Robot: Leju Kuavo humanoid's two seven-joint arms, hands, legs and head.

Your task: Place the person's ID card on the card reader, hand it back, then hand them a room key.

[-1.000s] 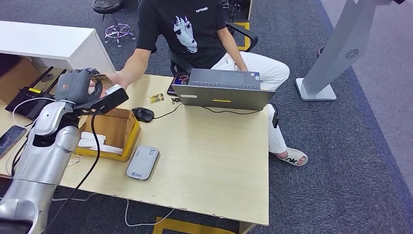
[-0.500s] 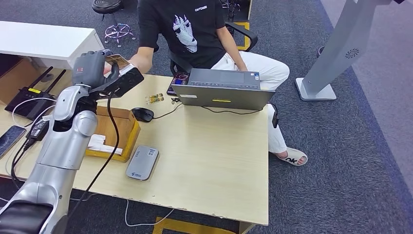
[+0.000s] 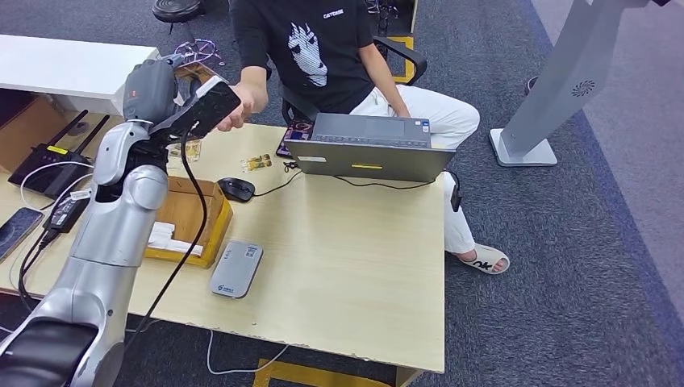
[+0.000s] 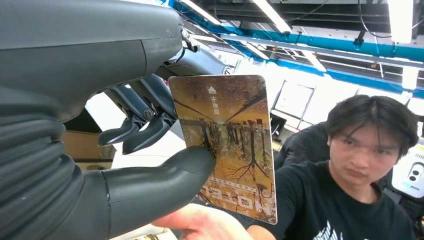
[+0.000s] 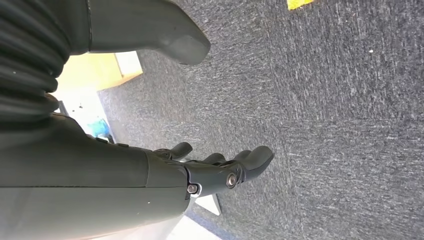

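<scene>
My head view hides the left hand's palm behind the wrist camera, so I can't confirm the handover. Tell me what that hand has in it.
Observer: The left hand pinches a card printed with brown trees.
Operator: Report where the person's hand is against the card.
Observer: The person's hand is at the card's edge beside the robot's thumb. I cannot tell whether it grips the card.
Operator: Now give me the right hand.
Observer: The right hand hangs over grey carpet, fingers apart, holding nothing.
</scene>
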